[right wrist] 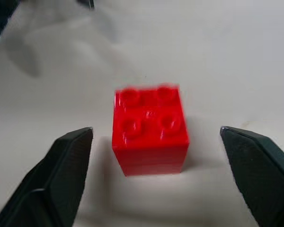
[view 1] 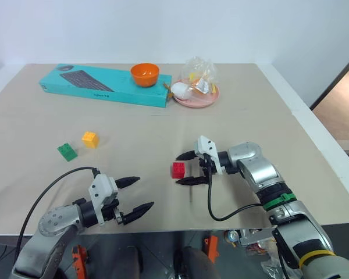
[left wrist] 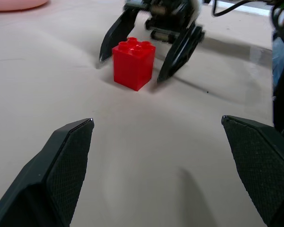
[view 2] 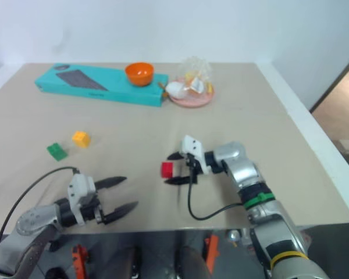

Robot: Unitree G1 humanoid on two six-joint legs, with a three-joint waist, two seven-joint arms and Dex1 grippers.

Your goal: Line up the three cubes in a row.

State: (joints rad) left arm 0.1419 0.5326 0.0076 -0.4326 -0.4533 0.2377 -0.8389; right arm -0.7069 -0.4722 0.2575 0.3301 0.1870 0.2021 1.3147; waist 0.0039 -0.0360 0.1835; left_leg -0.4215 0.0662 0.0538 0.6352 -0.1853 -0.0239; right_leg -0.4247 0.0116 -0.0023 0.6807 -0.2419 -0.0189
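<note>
The red cube (view 1: 178, 170) stands on the table (view 1: 250, 116) between the spread fingers of the right gripper (view 1: 185, 168), untouched. The green cube (view 1: 67, 151) and yellow cube (view 1: 90, 139) sit far left. The left gripper (view 1: 136, 194) hangs open, empty.

You have a beige-topped table (view 1: 163, 128) with a white rim, plain white wall (view 1: 163, 29) behind, brown floor (view 1: 343, 104) at right.

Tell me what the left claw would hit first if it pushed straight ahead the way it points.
Probably the red cube, centred ahead of the open left claw, with the open right claw straddling it just behind.
</note>
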